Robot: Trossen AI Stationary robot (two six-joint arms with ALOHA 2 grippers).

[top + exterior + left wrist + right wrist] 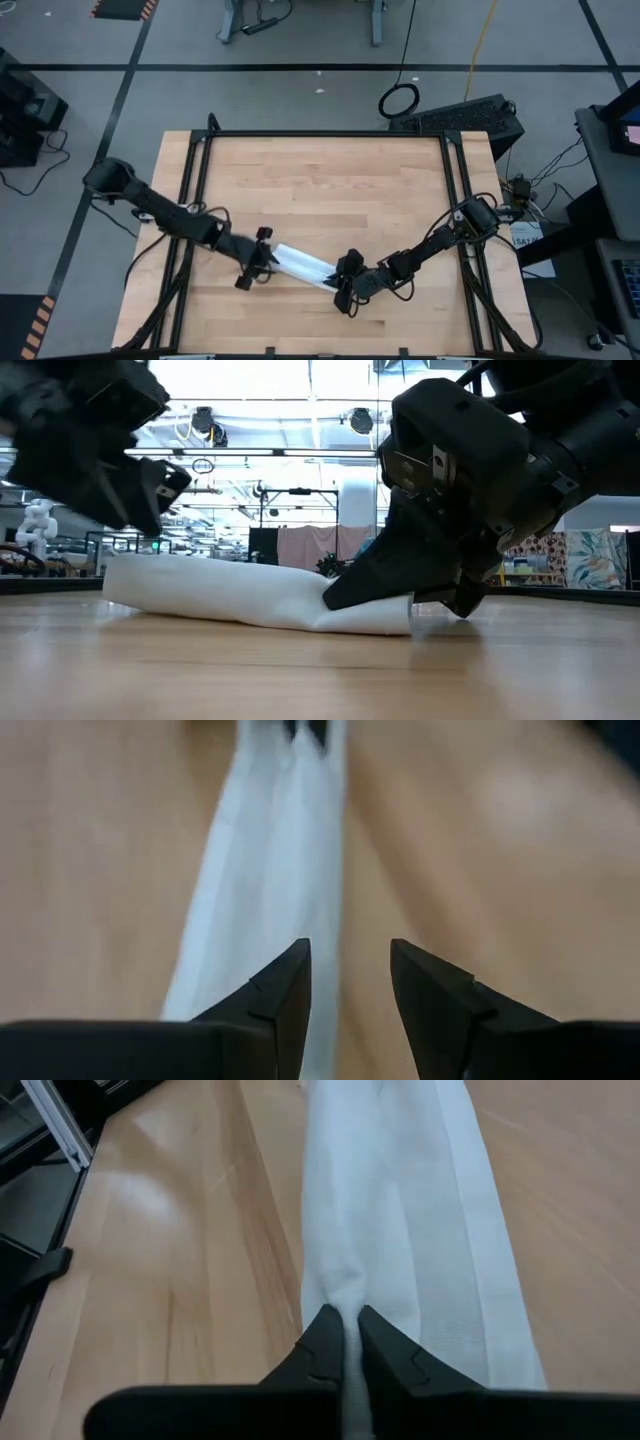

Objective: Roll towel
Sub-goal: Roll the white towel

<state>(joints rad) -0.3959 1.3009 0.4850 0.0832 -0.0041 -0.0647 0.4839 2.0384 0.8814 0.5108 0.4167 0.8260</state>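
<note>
Already the towel (303, 265) is no longer a flat sheet: it lies as a long, narrow band near the front edge of the wooden table (330, 180), running slantwise between the two arms. In my judgement the task is about in the middle. The cloth is gathered along its length, but it looks folded and somewhat flat, not yet a tight round roll, so the rolling and tidying are still to be done.

The right gripper (343, 1342) is at the end of the band on the right side, and its fingers are pressed together on a small pinch of the white cloth, as the right wrist view shows clearly. The left gripper (347, 982) is at the opposite end of the band. Its two fingers stand apart with a gap between them, and nothing is caught there; one finger is over the edge of the towel and the other over bare wood.

The towel is soft, plain white cloth with no pattern. In the right wrist view it shows long lengthwise creases and a flat hem along one side. In the low view it is a low, rounded ridge (250, 595) resting on the table, a little thicker at the left arm's end and thinner toward the right gripper. The table is light wood with a smooth, slightly shiny surface and a dark metal frame (200, 160) around it
</note>
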